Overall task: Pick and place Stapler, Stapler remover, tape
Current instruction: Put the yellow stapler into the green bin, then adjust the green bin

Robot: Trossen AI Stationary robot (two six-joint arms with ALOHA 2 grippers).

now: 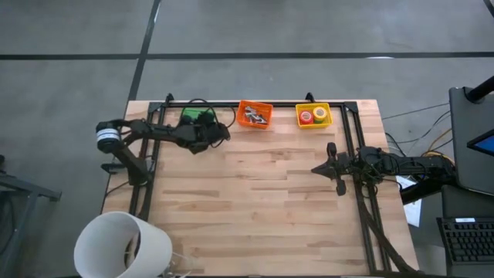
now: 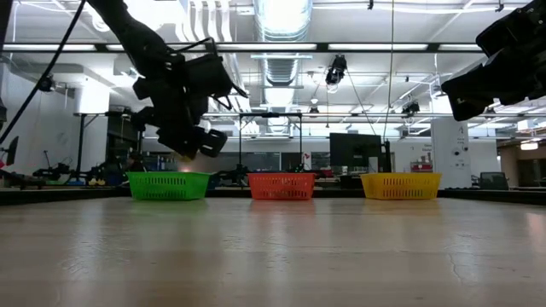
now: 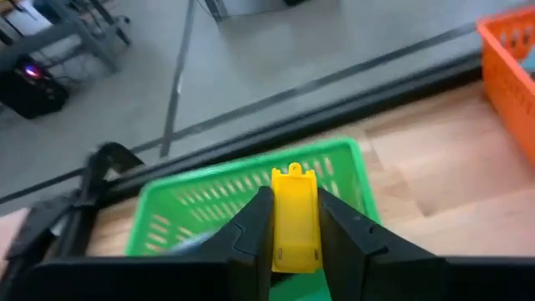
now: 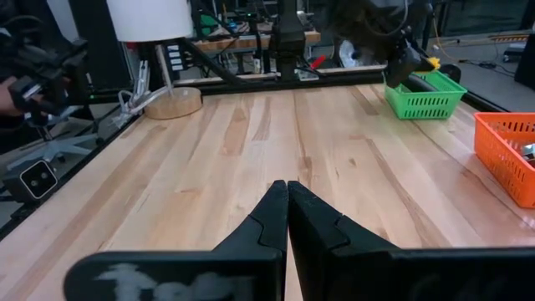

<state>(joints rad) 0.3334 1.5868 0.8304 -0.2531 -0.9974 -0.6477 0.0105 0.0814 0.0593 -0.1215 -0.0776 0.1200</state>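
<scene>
Placing step: left gripper clamped on yellow stapler above green basket; next, release; right gripper closed, idle.

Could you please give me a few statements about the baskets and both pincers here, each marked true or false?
1. The left pincer grips a yellow stapler above the green basket. True.
2. The right pincer holds a roll of tape. False: its fingers are shut together on nothing, over bare table.
3. The three baskets stand in a row along the far edge of the table. True.
4. The yellow basket is empty. False: it holds tape rolls, red and yellow-green.
5. The orange basket sits between the green and yellow ones. True.
</scene>
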